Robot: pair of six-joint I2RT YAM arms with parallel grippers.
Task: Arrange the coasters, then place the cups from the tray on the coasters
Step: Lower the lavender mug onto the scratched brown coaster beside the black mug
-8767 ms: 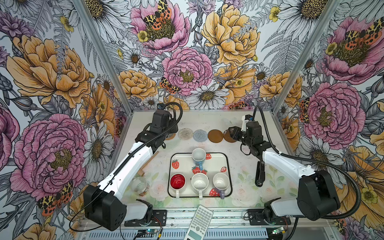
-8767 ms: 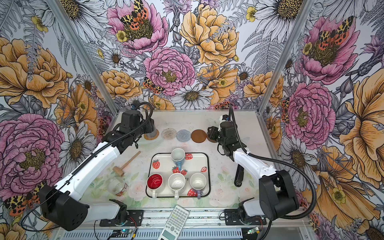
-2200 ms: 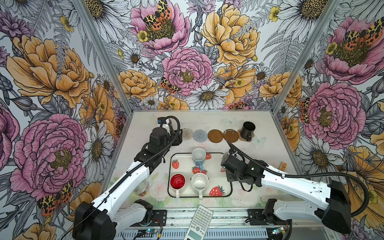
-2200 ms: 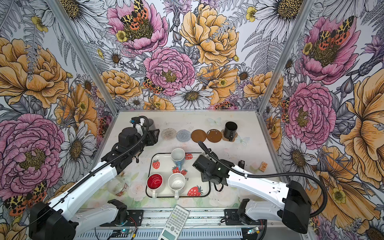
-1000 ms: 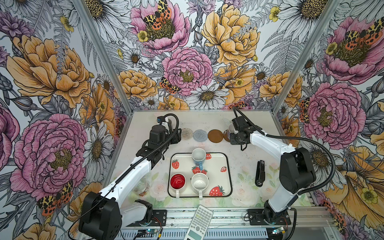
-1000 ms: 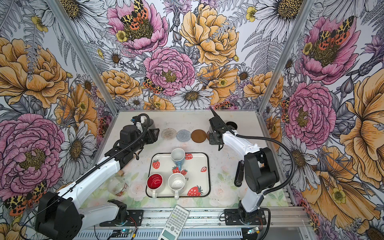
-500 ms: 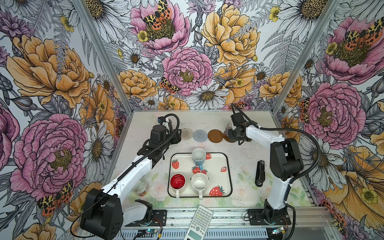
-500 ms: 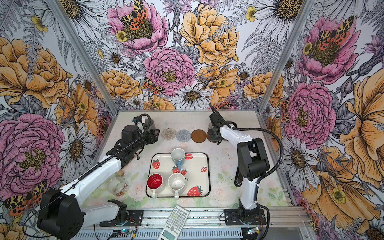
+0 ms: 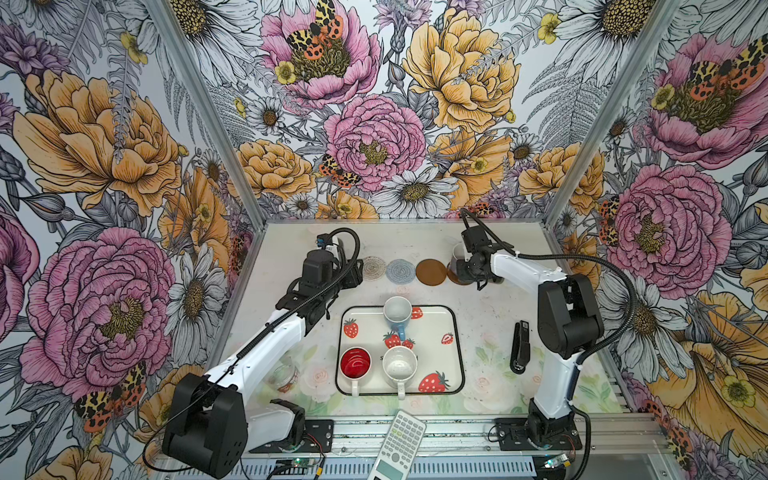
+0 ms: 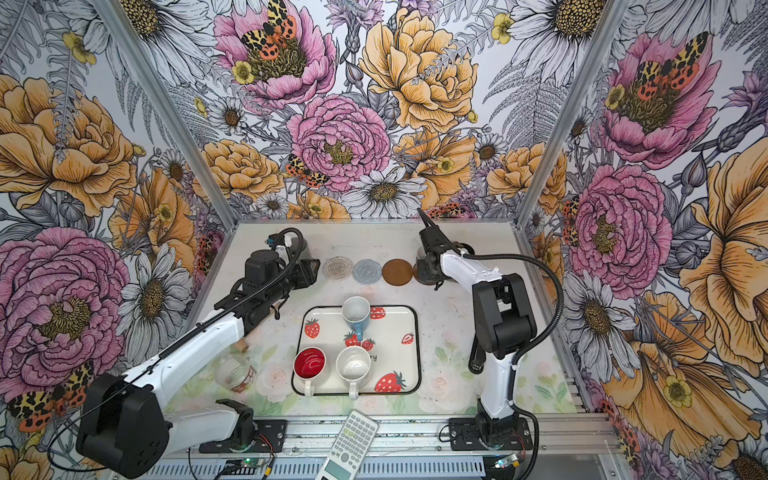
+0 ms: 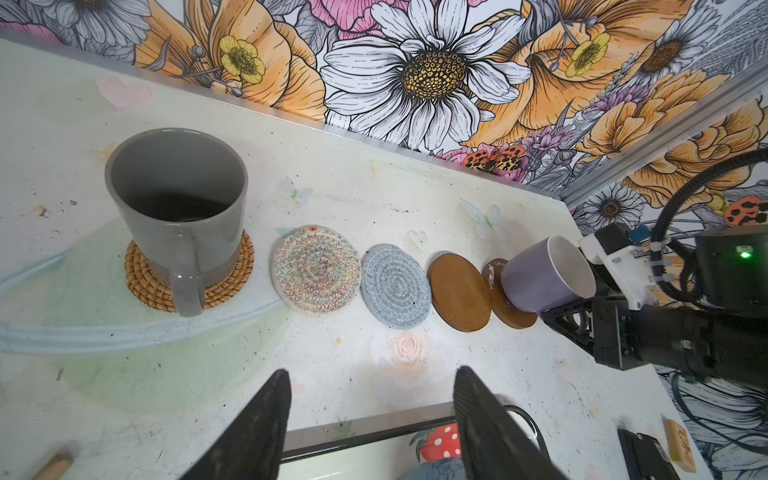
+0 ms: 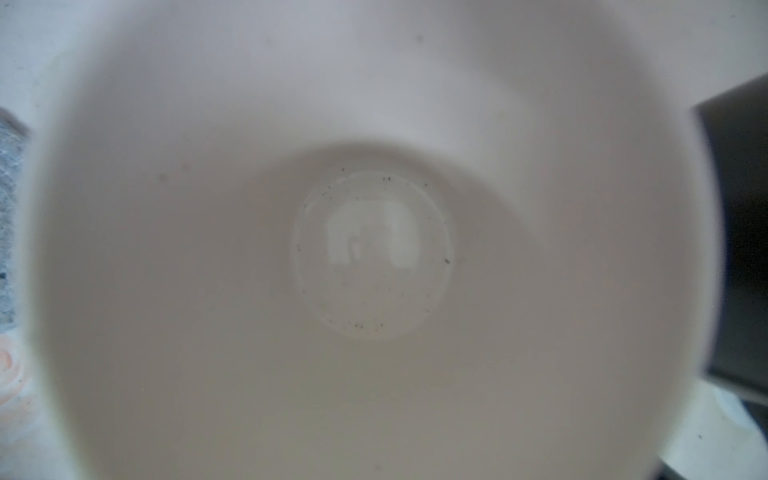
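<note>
The tray [image 9: 436, 353] nearest holds three cups [image 9: 400, 364]; beyond, the left jaws hang open, empty. Farthest, five coasters [image 11: 395, 286] line the tabletop [image 11: 332, 187]: one grey cup [image 11: 178, 195] on the rattan coaster [image 11: 145, 291], one lavender cup [image 11: 540, 278] tilted over a brown disc [image 11: 515, 319], clamped in the right jaws.

You are viewing a grey mug [image 11: 178, 208], tan woven coaster [image 11: 143, 284], lavender mug [image 11: 536, 278], and strawberry-printed white tray [image 9: 444, 359].

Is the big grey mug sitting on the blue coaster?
No, the grey mug stands on the tan woven coaster, while the blue-grey coaster further along the row has nothing on it.
</note>
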